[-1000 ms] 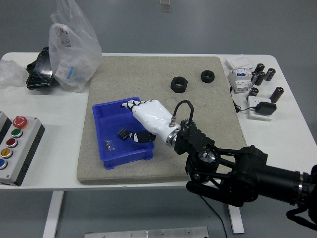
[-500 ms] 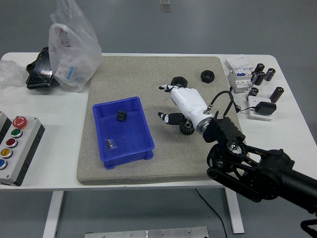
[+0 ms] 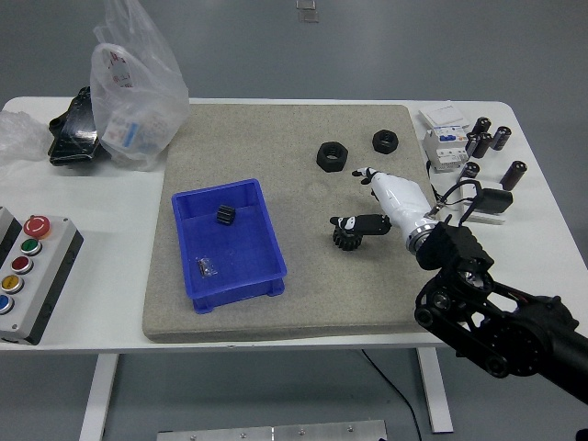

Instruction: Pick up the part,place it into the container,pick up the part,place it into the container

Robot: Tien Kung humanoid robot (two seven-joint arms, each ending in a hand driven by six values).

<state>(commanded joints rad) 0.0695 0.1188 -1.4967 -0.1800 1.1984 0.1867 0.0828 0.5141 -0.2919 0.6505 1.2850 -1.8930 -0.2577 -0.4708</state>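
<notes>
Our right hand [image 3: 381, 207] hung beside the gear [image 3: 348, 237], fingers seemingly loose, holding nothing. We judged it small, stiff and toothed: best pinched across its rim.

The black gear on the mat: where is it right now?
In the head view the black gear lies on the grey mat, right of the blue bin, at the fingertips of the right hand.

No print can be read, even on the plastic bag's [image 3: 138, 78] packets.
</notes>
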